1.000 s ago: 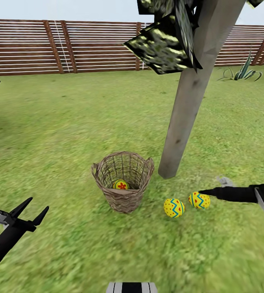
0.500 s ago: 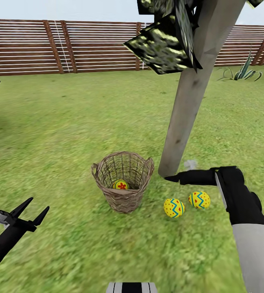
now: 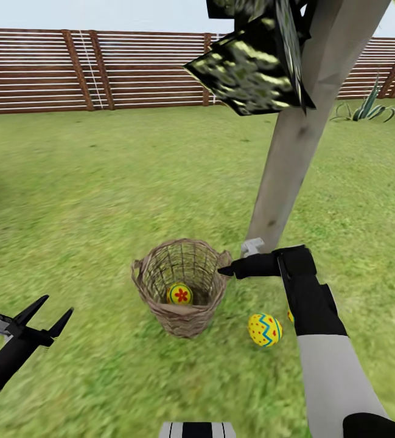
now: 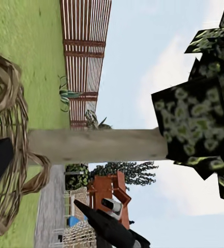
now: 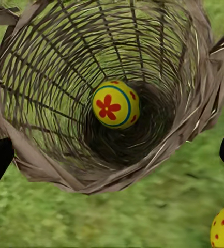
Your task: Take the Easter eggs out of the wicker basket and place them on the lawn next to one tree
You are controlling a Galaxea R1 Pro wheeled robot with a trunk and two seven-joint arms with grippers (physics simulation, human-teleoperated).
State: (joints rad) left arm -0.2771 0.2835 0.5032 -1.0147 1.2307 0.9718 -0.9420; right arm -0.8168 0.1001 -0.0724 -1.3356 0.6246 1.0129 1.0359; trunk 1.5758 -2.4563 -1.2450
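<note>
right gripper has moved from the tree to the basket rim, jaws wide apart, holding nothing | left gripper open, low | flower egg in the upright basket, mouth up | zigzag egg on the lawn, long axis tilted
</note>
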